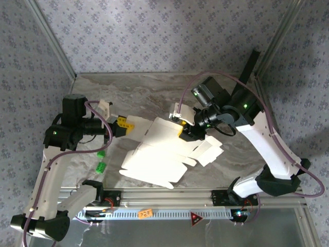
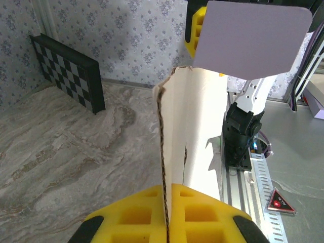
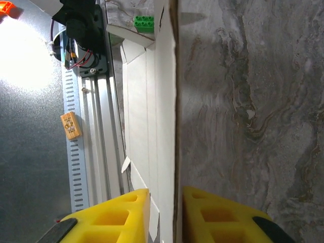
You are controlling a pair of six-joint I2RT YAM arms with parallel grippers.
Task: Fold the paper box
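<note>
Two grippers are at the paper box (image 1: 164, 149) mid-table: the left gripper (image 2: 167, 215) pinches its left edge, the right gripper (image 3: 167, 212) brackets its right panel (contact unclear). Fold well by keeping both sides level, creasing along scored lines.
</note>
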